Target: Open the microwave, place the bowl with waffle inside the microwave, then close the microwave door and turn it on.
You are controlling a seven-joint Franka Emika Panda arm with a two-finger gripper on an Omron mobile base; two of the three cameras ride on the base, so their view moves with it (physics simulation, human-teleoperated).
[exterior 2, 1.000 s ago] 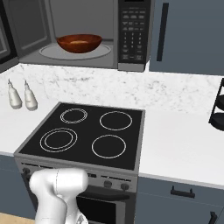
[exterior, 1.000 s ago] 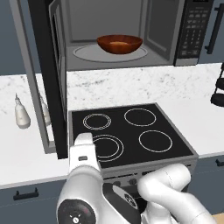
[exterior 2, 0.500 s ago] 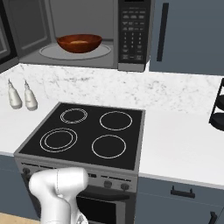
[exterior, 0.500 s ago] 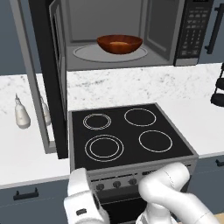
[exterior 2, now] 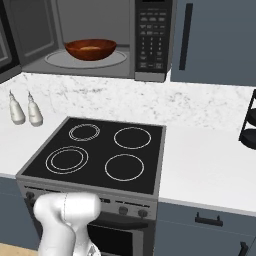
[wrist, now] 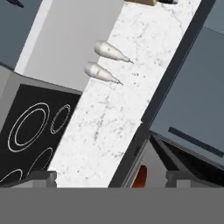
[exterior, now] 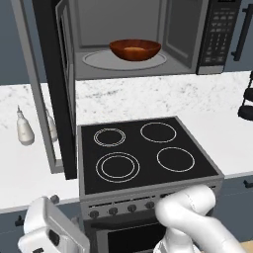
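Resting on the round grey turntable inside the wide black and steel-grey microwave [exterior: 143, 39], the shallow reddish-brown glossy bowl [exterior: 135, 49] sits near the middle of the open cavity; a golden-tan patch inside it is the waffle [exterior 2: 90, 48], too small for its grid to be made out. The microwave door with its dark glass window [exterior: 58, 89] stands swung fully open to the left, edge-on in the left base view, hanging in front of the white marbled counter [exterior 2: 200, 165]. Below the cavity lies the black four-ring cooktop [exterior 2: 100, 152]. Two small white shakers [exterior 2: 24, 108] stand side by side on the counter left of the cooktop. The keypad strip [exterior 2: 153, 32] runs down the microwave's right side. The gripper [wrist: 111, 177] is low and left of the stove; its dark fingertips [wrist: 41, 176] are set well apart, pinching nothing.
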